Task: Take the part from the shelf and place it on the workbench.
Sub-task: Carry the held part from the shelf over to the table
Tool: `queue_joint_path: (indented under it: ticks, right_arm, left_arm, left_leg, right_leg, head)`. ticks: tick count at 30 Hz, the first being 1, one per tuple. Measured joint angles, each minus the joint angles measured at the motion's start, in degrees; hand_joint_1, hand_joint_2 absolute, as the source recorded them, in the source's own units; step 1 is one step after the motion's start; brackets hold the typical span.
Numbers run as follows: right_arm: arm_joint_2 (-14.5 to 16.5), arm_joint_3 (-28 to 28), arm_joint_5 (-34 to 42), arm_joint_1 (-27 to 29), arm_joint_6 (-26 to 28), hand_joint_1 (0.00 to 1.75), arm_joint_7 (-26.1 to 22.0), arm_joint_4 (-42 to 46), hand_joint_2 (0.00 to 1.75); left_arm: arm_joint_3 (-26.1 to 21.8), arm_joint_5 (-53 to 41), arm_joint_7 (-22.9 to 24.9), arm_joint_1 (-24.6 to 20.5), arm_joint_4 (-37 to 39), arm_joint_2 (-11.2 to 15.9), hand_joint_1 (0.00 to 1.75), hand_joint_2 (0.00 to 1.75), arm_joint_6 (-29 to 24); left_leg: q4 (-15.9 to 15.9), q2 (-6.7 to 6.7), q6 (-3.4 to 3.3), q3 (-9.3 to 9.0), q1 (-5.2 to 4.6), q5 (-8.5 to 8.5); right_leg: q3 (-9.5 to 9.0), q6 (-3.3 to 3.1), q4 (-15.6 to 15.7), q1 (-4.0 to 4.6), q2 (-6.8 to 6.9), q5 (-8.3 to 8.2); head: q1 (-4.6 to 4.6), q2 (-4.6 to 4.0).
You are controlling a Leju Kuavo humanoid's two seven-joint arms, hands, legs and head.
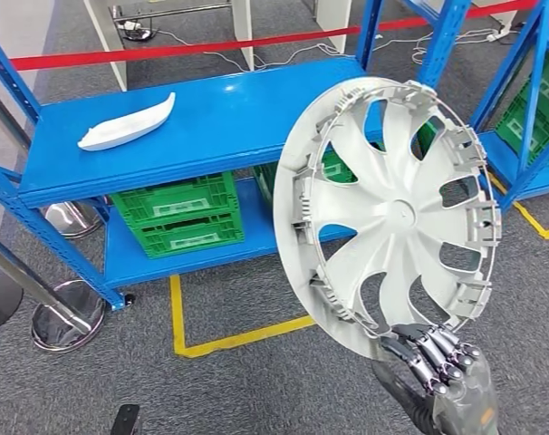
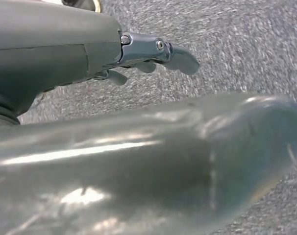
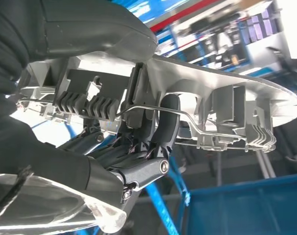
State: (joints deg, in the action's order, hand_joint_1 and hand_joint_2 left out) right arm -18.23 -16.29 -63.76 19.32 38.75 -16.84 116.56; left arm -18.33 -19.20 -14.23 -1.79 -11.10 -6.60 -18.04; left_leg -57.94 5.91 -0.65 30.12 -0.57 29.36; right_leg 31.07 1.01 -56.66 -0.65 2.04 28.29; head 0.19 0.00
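A silver wheel cover [image 1: 388, 213] with curved spokes and clips round its rim hangs in the air in front of the blue shelf [image 1: 210, 122], tilted towards me. My right hand [image 1: 439, 367] grips its lower rim from below. In the right wrist view the fingers [image 3: 154, 147] curl round the cover's clipped rim [image 3: 221, 93] and its wire ring. My left hand [image 2: 150, 51] hangs over the grey carpet with its fingers apart and nothing in them.
A white curved part [image 1: 128, 124] lies on the shelf's top board at the left. Green crates [image 1: 179, 213] sit on the lower board. Yellow floor tape [image 1: 231, 340], chrome post bases [image 1: 63, 317], a red barrier tape [image 1: 189, 50] and a second blue shelf [image 1: 524, 118] surround the spot.
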Motion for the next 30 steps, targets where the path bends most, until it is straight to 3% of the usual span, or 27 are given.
queue_joint_path:
  ticks: [2, 4, 5, 6, 8, 10, 12, 14, 15, 18, 19, 25, 28, 29, 30]
  right_arm:
    - [0.0, 0.5, -2.0, 1.3, 0.0, 1.75, 1.3, 1.2, 1.75]
    - [0.0, 0.9, -3.4, 2.5, 0.0, 1.75, 2.2, 2.3, 1.75]
    - [0.0, 1.2, -4.2, 3.2, 0.0, 1.75, 2.9, 2.9, 1.75]
    - [0.0, 1.5, -5.2, 4.0, 0.0, 1.75, 3.5, 3.4, 1.75]
    - [0.0, 2.2, -6.7, 5.3, 0.0, 1.75, 4.7, 4.5, 1.75]
    - [-0.1, 2.8, -7.3, 6.0, 0.0, 1.75, 5.1, 5.4, 1.75]
    - [-0.1, 3.2, -7.5, 6.5, 0.1, 1.75, 5.2, 6.1, 1.75]
    - [-0.2, 3.5, -7.6, 6.9, 0.1, 1.75, 5.2, 6.6, 1.75]
    - [-0.2, 3.7, -7.8, 7.1, 0.1, 1.75, 5.4, 6.8, 1.75]
    - [-0.4, 4.0, -9.2, 7.5, 0.1, 1.75, 6.7, 7.2, 1.75]
    - [-0.5, 4.1, -9.5, 7.5, 0.2, 1.75, 7.0, 7.3, 1.75]
    - [-0.5, 4.1, -9.9, 7.5, 0.2, 1.75, 7.2, 7.3, 1.75]
    - [-0.7, 4.6, -13.4, 8.8, 0.2, 1.75, 9.4, 8.3, 1.75]
    - [-1.1, 5.3, -16.1, 10.0, 0.2, 1.75, 11.4, 9.8, 1.75]
    - [-1.6, 6.0, -19.4, 11.3, 0.2, 1.75, 13.9, 11.8, 1.75]
  left_arm:
    - [0.0, -0.2, 0.1, 0.1, 0.0, 0.0, 0.0, 0.0, 0.0]
    - [0.0, -0.2, 0.0, 0.3, 0.0, 0.0, 0.0, 0.0, 0.1]
    - [0.0, -0.3, -0.2, 0.4, 0.0, 0.0, 0.0, 0.0, 0.2]
    - [0.0, -0.4, -0.4, 0.5, 0.0, 0.0, 0.0, 0.0, 0.3]
    - [0.0, -0.6, -0.8, 0.5, 0.0, 0.0, 0.0, 0.0, 0.5]
    - [-0.1, -0.7, -1.0, 0.5, 0.0, 0.0, 0.0, 0.0, 0.6]
    - [-0.1, -0.7, -1.0, 0.5, 0.0, 0.0, 0.0, 0.0, 0.7]
    - [-0.1, -0.7, -1.1, 0.4, 0.0, -0.1, 0.0, 0.0, 0.7]
    - [-0.1, -0.8, -1.1, 0.4, 0.0, -0.1, 0.0, 0.0, 0.8]
    - [-0.1, -1.1, -1.2, 0.2, 0.0, -0.2, 0.0, 0.0, 1.1]
    - [-0.1, -1.2, -1.2, 0.3, 0.0, -0.2, 0.0, 0.0, 1.1]
    - [-0.1, -1.2, -1.2, 0.3, 0.0, -0.2, 0.0, 0.0, 1.1]
    - [-0.1, -1.3, -1.6, 0.4, 0.0, -0.4, 0.0, 0.0, 1.8]
    - [-0.1, -1.3, -2.2, 0.3, 0.0, -0.7, 0.0, 0.0, 2.2]
    - [-0.1, -1.5, -2.7, -0.1, 0.0, -1.2, 0.0, 0.0, 2.5]
  left_leg:
    - [-4.7, -3.13, 0.61, 1.8, 0.34, 3.39]
    - [-12.4, -5.1, 0.82, 4.89, 0.54, 7.31]
    - [-15.0, -5.37, 0.83, 5.89, 0.57, 8.07]
    - [-15.7, -5.51, 0.76, 6.04, 0.58, 7.7]
    - [-10.4, -6.42, 0.36, 3.39, 0.58, 4.04]
    - [-2.8, -9.91, -0.25, 0.0, 0.77, 0.89]
    - [0.3, -12.02, -0.52, -1.13, 0.84, 0.35]
    - [0.7, -10.58, -0.8, -1.07, 0.8, 0.09]
    - [1.0, -9.69, -1.1, -1.05, 0.88, -0.18]
    - [1.4, -7.29, -1.75, -0.83, 1.02, -0.7]
    - [1.4, -6.94, -1.79, -0.76, 0.99, -0.71]
    - [1.4, -6.71, -1.79, -0.73, 0.96, -0.71]
    - [1.3, -5.02, -1.79, -0.54, 0.89, -0.72]
    - [1.3, -3.54, -1.6, -0.57, 0.77, -0.6]
    - [1.2, -1.73, -1.18, -0.72, 0.6, -0.45]
  right_leg:
    - [0.39, -0.66, 0.1, -0.2, -1.08, -0.47]
    - [0.93, -0.97, 0.0, -0.17, -2.47, -0.85]
    - [1.16, -0.98, 0.0, -0.14, -3.23, -1.02]
    - [1.34, -0.94, 0.0, -0.12, -4.02, -1.16]
    - [1.53, -0.73, -0.1, -0.11, -5.61, -1.4]
    - [1.92, -0.33, -0.4, -0.1, -7.21, -1.69]
    - [2.71, 0.39, -0.6, -0.28, -8.77, -2.16]
    - [3.51, 1.23, -0.5, -0.53, -9.87, -2.66]
    - [4.02, 1.52, -0.9, -0.49, -8.96, -2.42]
    - [6.95, 2.01, -6.1, -0.19, -3.81, 1.08]
    - [7.64, 2.09, -7.6, -0.21, -3.21, 1.99]
    - [8.11, 2.13, -8.7, -0.22, -3.01, 2.55]
    - [10.17, 2.46, -14.3, -0.32, -2.51, 4.76]
    - [8.19, 2.57, -12.1, -0.29, -0.92, 4.08]
    - [5.7, 2.17, -8.5, -0.13, -0.09, 2.74]
  head:
    - [-0.2, 0.0]
    - [-0.28, 0.0]
    - [-0.27, 0.0]
    - [-0.26, 0.0]
    - [-0.28, 0.0]
    - [-0.24, 0.0]
    - [-0.22, 0.0]
    - [-0.25, 0.0]
    - [-0.15, 0.0]
    - [0.46, 0.0]
    - [0.57, 0.0]
    - [0.56, 0.0]
    - [0.48, 0.0]
    - [0.5, 0.0]
    - [0.49, 0.0]
